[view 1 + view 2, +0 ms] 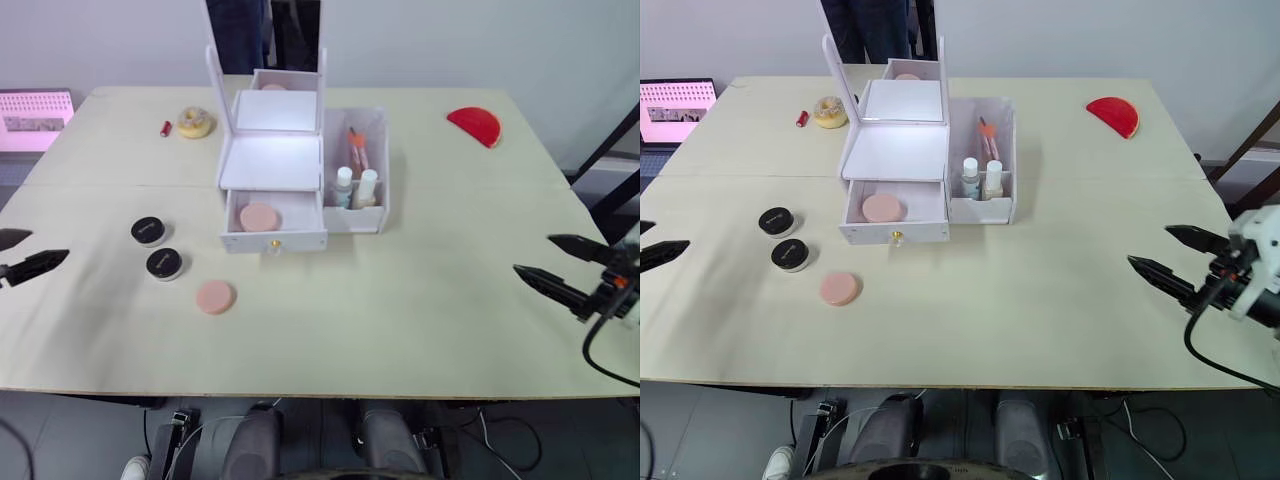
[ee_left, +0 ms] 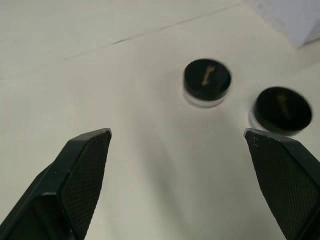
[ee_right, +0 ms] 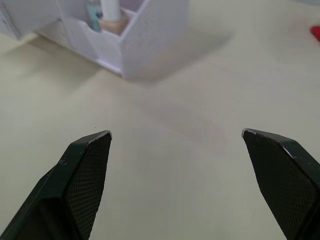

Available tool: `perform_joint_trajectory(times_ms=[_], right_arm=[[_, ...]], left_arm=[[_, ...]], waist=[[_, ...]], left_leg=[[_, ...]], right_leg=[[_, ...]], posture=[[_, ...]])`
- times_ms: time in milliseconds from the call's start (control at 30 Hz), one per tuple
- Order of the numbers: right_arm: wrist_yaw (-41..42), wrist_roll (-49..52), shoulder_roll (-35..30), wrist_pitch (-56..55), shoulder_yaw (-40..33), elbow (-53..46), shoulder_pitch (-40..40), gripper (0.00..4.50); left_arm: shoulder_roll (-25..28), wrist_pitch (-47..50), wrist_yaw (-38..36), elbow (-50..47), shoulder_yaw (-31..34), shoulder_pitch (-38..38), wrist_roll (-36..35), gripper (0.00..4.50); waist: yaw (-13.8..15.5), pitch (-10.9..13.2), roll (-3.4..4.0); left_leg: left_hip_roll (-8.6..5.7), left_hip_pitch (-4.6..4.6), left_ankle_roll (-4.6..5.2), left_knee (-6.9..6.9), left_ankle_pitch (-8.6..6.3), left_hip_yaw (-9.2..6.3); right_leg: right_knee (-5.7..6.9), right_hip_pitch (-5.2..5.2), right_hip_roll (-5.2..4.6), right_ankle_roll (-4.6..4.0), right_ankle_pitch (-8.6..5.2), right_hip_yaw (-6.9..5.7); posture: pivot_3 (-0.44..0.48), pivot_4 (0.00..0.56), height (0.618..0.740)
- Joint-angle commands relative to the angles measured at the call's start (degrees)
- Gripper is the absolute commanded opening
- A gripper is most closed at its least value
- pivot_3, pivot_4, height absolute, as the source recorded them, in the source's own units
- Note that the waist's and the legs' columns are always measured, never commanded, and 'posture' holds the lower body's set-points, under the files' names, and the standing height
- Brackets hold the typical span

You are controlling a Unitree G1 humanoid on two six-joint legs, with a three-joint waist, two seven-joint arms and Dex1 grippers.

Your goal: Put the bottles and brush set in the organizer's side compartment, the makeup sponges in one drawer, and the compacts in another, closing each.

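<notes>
Organizer sits mid-table, lower drawer pulled out with one pink sponge inside. Two bottles and the brush set stand in its side compartment (right of the drawers). Second sponge lies on the table front-left of the organizer; two black compacts left of it. Left gripper spread wide, empty, facing the compacts. Right gripper also spread, empty, right of the organizer.
</notes>
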Motion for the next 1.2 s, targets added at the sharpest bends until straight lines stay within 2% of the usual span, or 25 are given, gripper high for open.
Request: perform_joint_trajectory(times_ms=[33, 400, 467, 567, 733, 867, 1067, 1200], right_arm=[[0.7, 0.2, 0.5, -1.8, -2.1, -0.6, 0.2, 4.50], [-2.8, 2.3, 1.2, 1.3, 2.5, -6.1, -4.2, 4.50], [-3.6, 2.8, 1.1, 2.2, 4.4, -7.4, -6.1, 4.50], [-5.0, 4.5, 0.9, 4.5, 8.3, -11.6, -9.6, 4.50], [-6.6, 8.0, 0.0, 8.6, 14.9, -16.5, -17.1, 4.50], [-7.3, 9.2, 0.5, 11.1, 22.4, -19.0, -24.4, 4.50], [-7.1, 11.0, 1.3, 13.1, 27.6, -20.4, -30.0, 4.50], [-5.9, 12.5, 2.9, 13.7, 31.7, -20.2, -35.5, 4.50]], left_arm=[[2.4, -2.3, 0.0, 0.9, 1.1, -1.6, 0.0, 4.48], [0.0, 0.3, -1.6, -5.8, 0.5, -0.7, -1.7, 4.48], [-1.2, 2.2, -1.4, -10.2, 1.1, 1.4, -2.9, 4.48], [-4.9, 8.3, 0.9, -24.2, 3.2, 8.8, -6.4, 4.48], [-12.8, 19.2, 9.7, -50.4, 5.6, 20.3, -11.8, 4.48], [-17.4, 23.8, 16.7, -64.3, 4.7, 26.1, -12.9, 4.48], [-19.9, 27.1, 20.7, -72.8, 3.2, 30.7, -13.3, 4.48], [-23.1, 25.0, 26.2, -75.3, -3.9, 31.7, -7.9, 4.48]], waist=[[-0.2, 0.0, 0.00], [-0.4, 0.0, 0.02], [-0.4, 0.0, 0.05], [-0.5, 0.0, 0.06], [-0.4, 0.0, -0.02], [-0.3, 0.0, -0.01], [0.0, 0.0, -0.01], [-0.1, 0.0, 0.07]], left_leg=[[0.00, 0.02, 0.00, 0.01, 0.00, 0.00], [0.02, 0.06, -0.01, 0.00, 0.01, 0.01], [0.02, 0.06, -0.01, -0.01, 0.01, 0.01], [0.03, 0.06, -0.01, -0.02, 0.01, 0.01], [0.05, 0.02, -0.01, 0.01, 0.01, 0.03], [0.04, 0.03, -0.01, 0.03, 0.01, 0.02], [0.04, 0.02, -0.01, 0.04, 0.01, 0.00], [0.01, 0.01, -0.01, 0.06, 0.01, 0.04]], right_leg=[[0.00, 0.02, 0.00, 0.02, -0.01, 0.00], [0.04, 0.02, 0.01, -0.03, 0.03, 0.00], [0.04, 0.02, 0.00, -0.03, 0.04, 0.00], [0.06, 0.02, 0.00, -0.08, 0.06, 0.00], [0.02, 0.00, -0.01, -0.16, 0.12, 0.03], [0.00, 0.01, 0.00, -0.16, 0.11, 0.02], [-0.01, 0.01, 0.02, -0.20, 0.13, 0.01], [-0.09, 0.04, -0.01, -0.21, 0.13, 0.03]], posture=[[0.000, 0.150, 0.740], [0.000, 0.150, 0.740], [0.000, 0.150, 0.740], [0.000, 0.150, 0.740], [0.000, 0.150, 0.740], [0.000, 0.150, 0.740], [0.000, 0.150, 0.740], [0.000, 0.150, 0.740]])
